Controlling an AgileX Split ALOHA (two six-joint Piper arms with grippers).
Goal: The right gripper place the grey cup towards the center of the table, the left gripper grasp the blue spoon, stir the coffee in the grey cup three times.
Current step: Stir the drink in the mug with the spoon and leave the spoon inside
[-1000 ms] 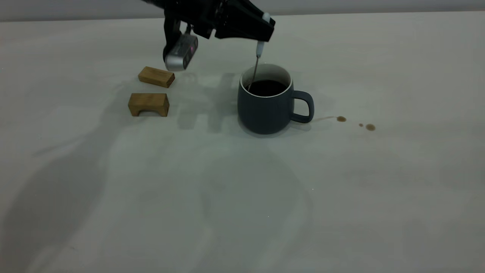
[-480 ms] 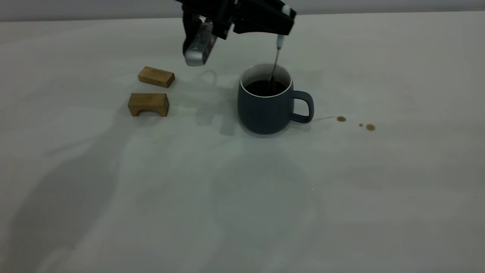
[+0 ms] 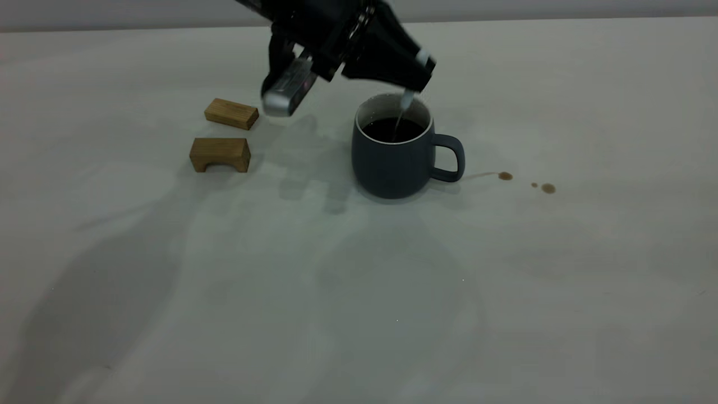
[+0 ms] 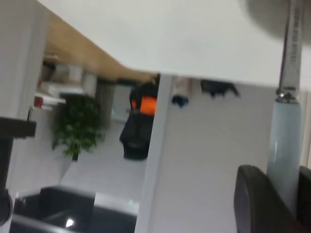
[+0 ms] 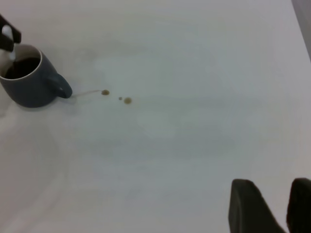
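Only brown drops mark the pale table.

Dark blue-grey matte on the grey cup, white on its rim and inside. Near-black brown for the coffee. Pale light blue on the blue spoon handle, grey metal on its neck. Plain pale grey-white across the table, with small brown drops and a faint brown streak. Golden-brown wood grain on two blocks. Black on the left gripper, with a silver camera housing. Black on the right gripper fingers.
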